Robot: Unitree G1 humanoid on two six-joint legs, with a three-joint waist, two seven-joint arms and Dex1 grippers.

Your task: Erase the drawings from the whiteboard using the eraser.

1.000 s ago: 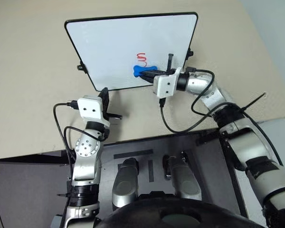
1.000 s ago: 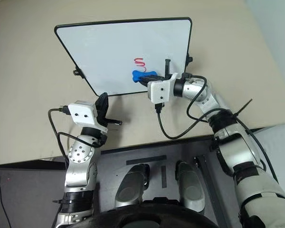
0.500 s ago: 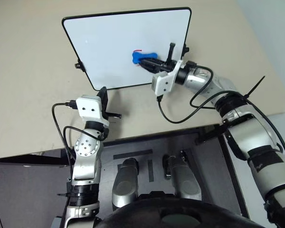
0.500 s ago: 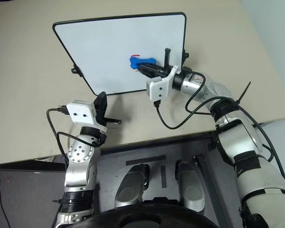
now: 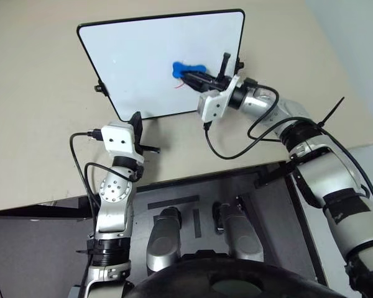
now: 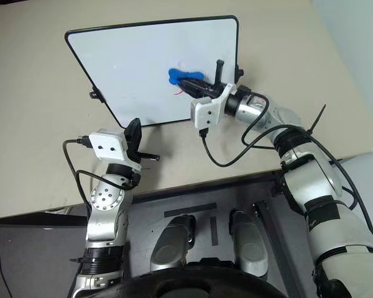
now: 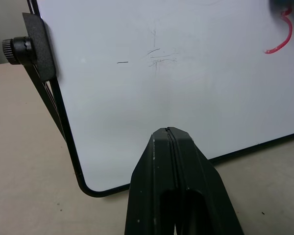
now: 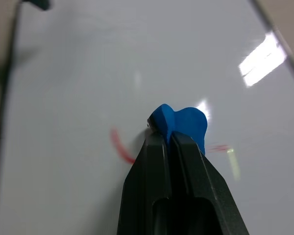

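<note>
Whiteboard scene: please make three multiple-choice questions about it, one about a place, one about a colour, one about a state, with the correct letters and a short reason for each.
1. Where is the eraser?
A. on the tan table beside the board
B. on the whiteboard, at its right part
C. in the left gripper

2. What colour are the drawings that remain?
A. red
B. green
C. black

3. What is the state of the right gripper?
A. open above the board
B. shut with nothing in it
C. shut on the eraser

Answers:
1. B, the blue piece lies against the white surface near the right frame edge in the head views.
2. A, a curved red stroke shows in the left wrist view, and red traces beside the eraser in the right wrist view.
3. C, the right wrist view shows the black fingers closed with the blue eraser between their tips.
</note>
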